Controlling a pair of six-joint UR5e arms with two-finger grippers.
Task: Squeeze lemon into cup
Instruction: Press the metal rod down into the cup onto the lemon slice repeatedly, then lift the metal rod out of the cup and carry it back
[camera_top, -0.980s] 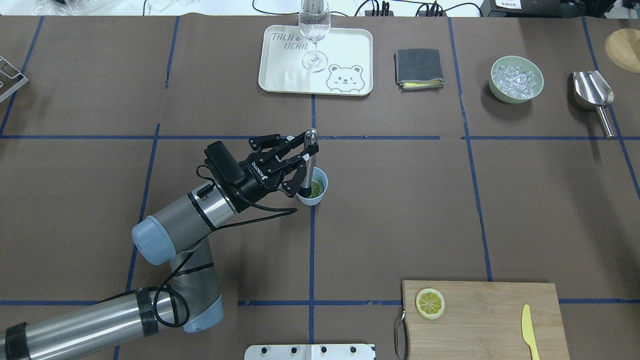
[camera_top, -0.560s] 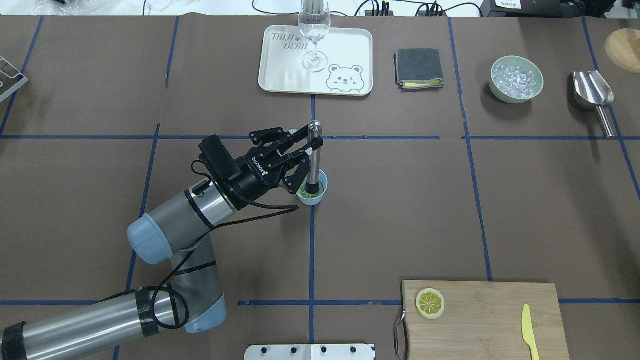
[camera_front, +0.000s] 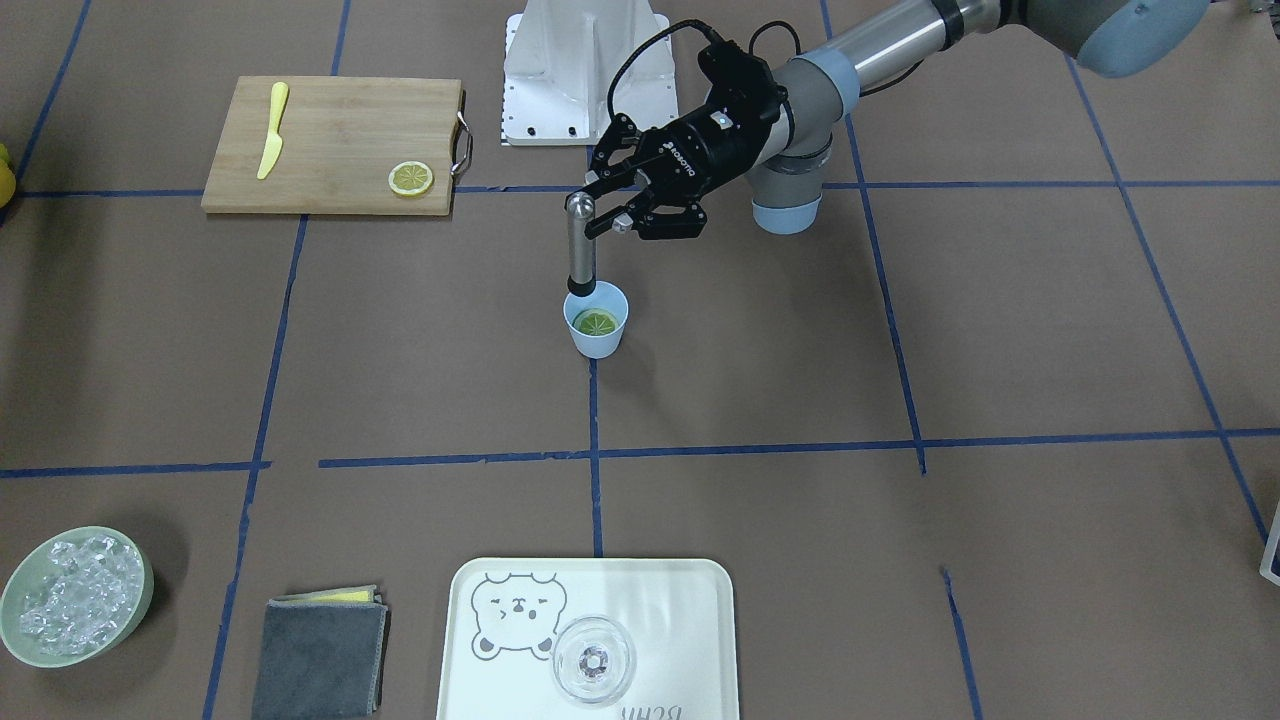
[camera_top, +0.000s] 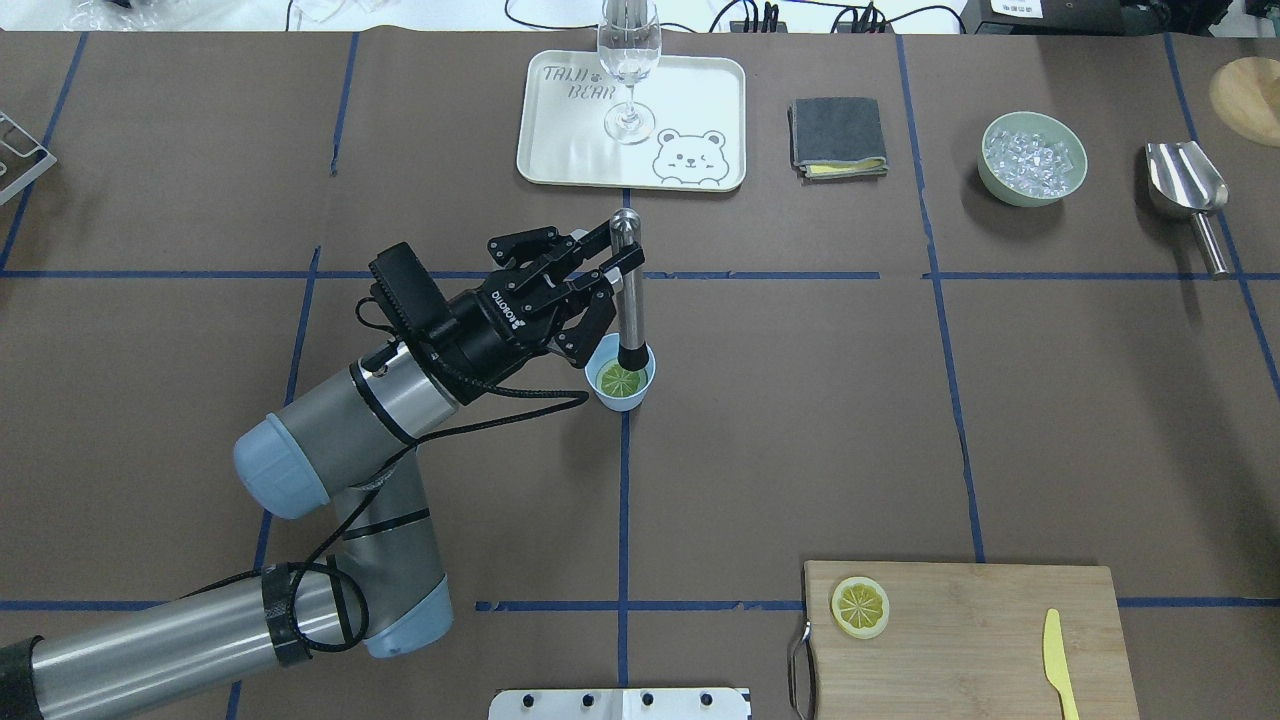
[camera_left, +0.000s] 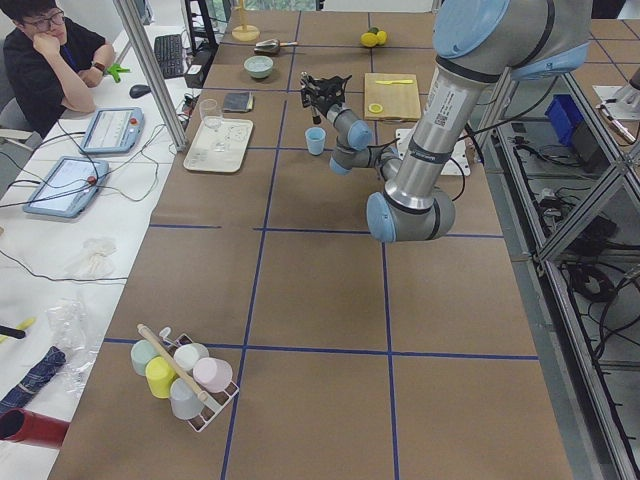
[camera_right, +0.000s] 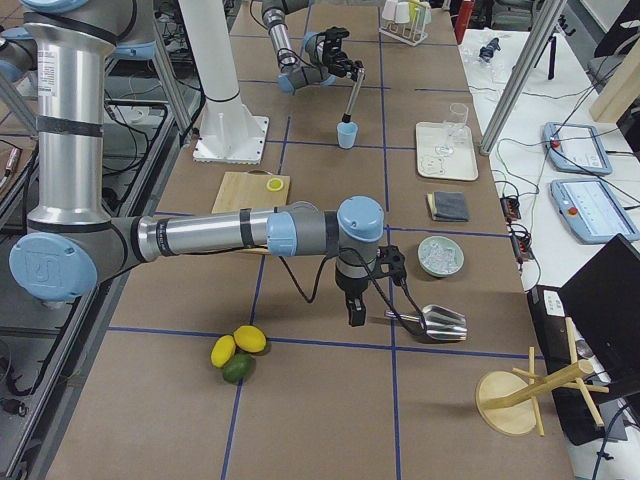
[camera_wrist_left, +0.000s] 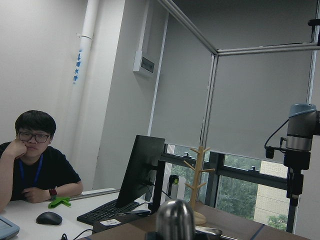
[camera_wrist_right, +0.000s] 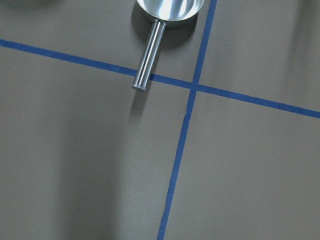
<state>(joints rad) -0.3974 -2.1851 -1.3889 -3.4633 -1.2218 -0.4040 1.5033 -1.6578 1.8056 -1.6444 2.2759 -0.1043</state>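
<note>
Front view: the left hand grasps an upright muddler, its tip above the cup, the lemon lying flat inside. Overhead, the tip sits beside the lemon, not on it, as the muddler lifts away. Right-end view: the right hand hangs near the scoop; it is empty, but I cannot tell whether it is open or closed.

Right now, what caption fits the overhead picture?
Left gripper holds a metal muddler upright, tip above the blue cup, lemon slice inside.
</note>
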